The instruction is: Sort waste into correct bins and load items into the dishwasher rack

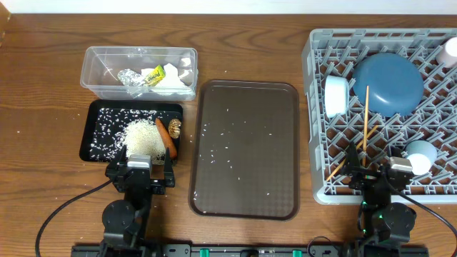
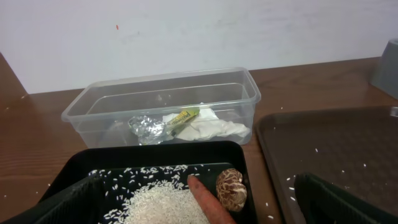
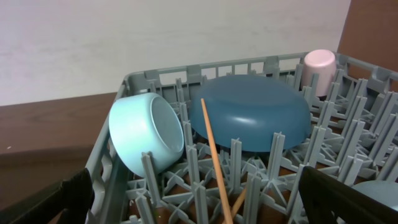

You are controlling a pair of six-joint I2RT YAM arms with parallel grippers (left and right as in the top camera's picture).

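Spread wide, the left gripper (image 1: 141, 171) hangs at the near rim of the shallow black rectangular tray (image 1: 93, 114) holding white rice (image 1: 141, 135) and an orange carrot (image 1: 166, 137); a dip could scatter grains. The right gripper (image 1: 376, 170), also spread, sits beside thin wooden chopsticks (image 1: 365, 121) loose in the grey pegged plastic rack (image 1: 314, 107); a nudge might dislodge them.

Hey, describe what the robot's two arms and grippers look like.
The left arm and right arm are black, with round joint housings. The left gripper and right gripper each have two dark flat fingers and a pale block on top. Thin black cables trail from both arms; small green lights glow on the right one.
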